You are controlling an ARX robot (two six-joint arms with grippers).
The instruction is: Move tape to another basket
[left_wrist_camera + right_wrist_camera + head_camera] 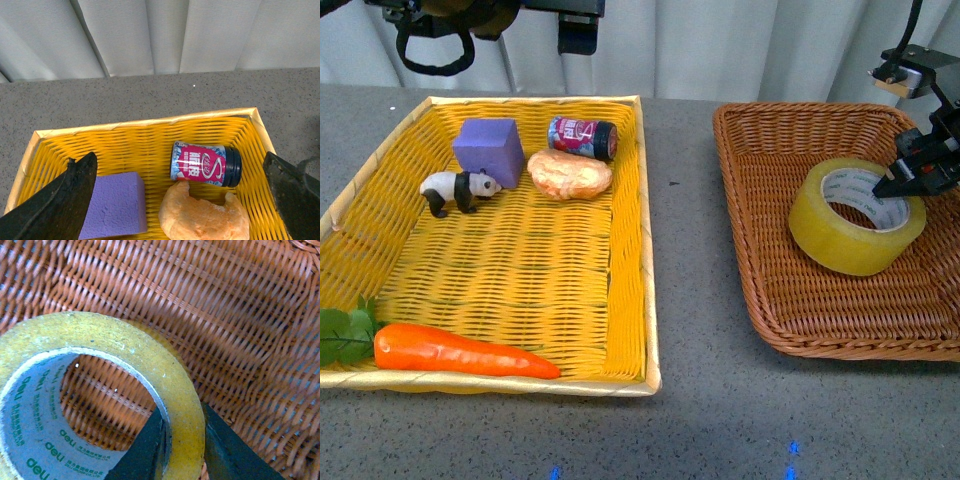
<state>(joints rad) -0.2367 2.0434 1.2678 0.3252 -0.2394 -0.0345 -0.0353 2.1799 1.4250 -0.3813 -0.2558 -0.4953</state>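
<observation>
The yellow tape (855,216) with a white printed core sits tilted inside the brown wicker basket (770,150) on the right. My right gripper (905,182) is opening around the roll's far wall, one finger inside the core and one outside. In the right wrist view the tape (150,365) fills the frame over the basket weave (240,315), with the gripper (184,440) around its rim. My left gripper (180,200) is open and empty, hanging above the back of the yellow tray (125,145); in the front view only part of that arm shows at the top edge.
The yellow tray (630,300) on the left holds a purple block (488,148), a red can (582,137), a bread piece (570,175), a toy panda (458,189) and a carrot (460,352). Grey tabletop (685,200) separates tray and basket.
</observation>
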